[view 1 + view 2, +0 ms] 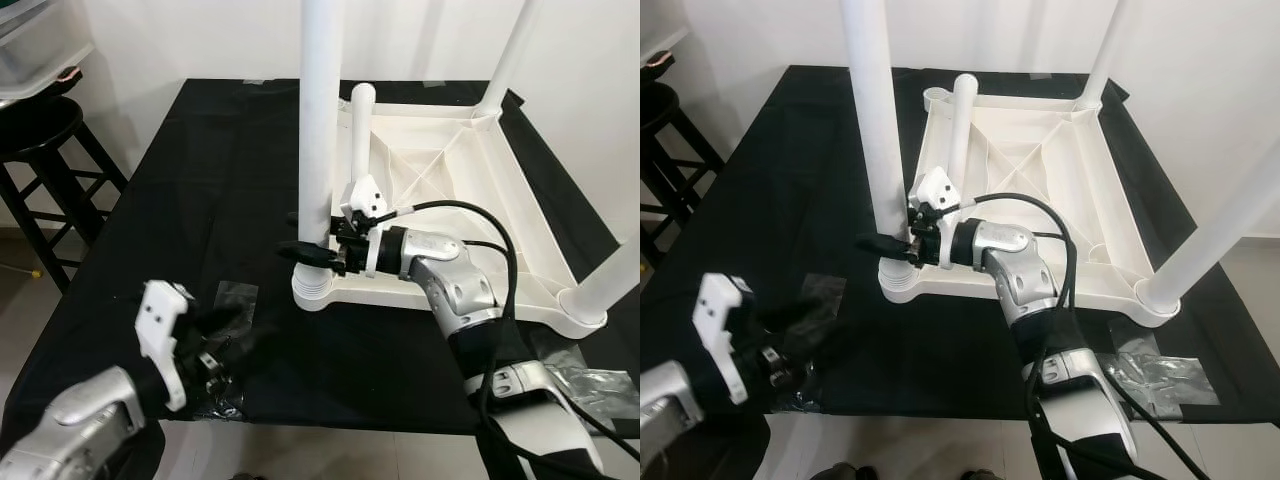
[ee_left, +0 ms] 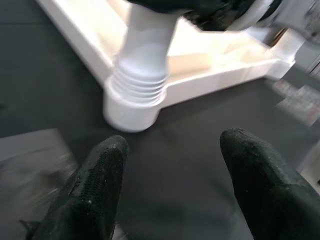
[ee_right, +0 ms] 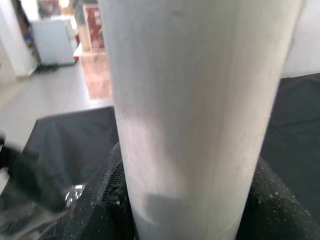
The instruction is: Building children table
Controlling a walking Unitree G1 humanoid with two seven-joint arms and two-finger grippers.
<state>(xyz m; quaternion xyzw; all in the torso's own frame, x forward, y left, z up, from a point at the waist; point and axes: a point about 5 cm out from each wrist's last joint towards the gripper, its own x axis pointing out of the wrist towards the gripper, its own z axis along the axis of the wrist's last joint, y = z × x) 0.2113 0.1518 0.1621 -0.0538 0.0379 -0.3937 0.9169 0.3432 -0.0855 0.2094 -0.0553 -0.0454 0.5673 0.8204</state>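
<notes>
You have the tabletop (image 1: 445,170) lying upside down on the black bench (image 1: 190,200), toward its 1 o'clock side. Count the legs: one stands in the near-left corner socket, one in the far-right corner (image 1: 510,60), one in the near-right corner (image 1: 610,280), and a loose leg (image 1: 360,135) lies on the upturned tabletop, at about 12 o'clock from the near-left one. The far-left corner socket is empty.

Your right gripper (image 1: 310,252) is at the near-left leg (image 1: 320,130), low down, just above the ribbed socket (image 1: 312,290). Its jaws are clamped around that leg; the right wrist view shows the white tube held between the two black fingers (image 3: 100,200).

Your left gripper (image 1: 215,335) hovers over the bench at about 8 o'clock from that socket, near the front edge, jaws apart and holding nothing. The left wrist view looks straight at the socket (image 2: 137,95) between the open fingers (image 2: 95,190). A scrap of clear plastic wrap (image 1: 235,295) lies on the bench beside it, and more wrap (image 1: 590,385) sits at the near-right corner. A black stool (image 1: 40,150) stands off the bench at 9 o'clock.

By the look of it, the build is nearly done: three of the four legs are up. What seems left is pressing or twisting this near-left leg home, fitting the loose one into the far-left socket, then turning the table upright.
</notes>
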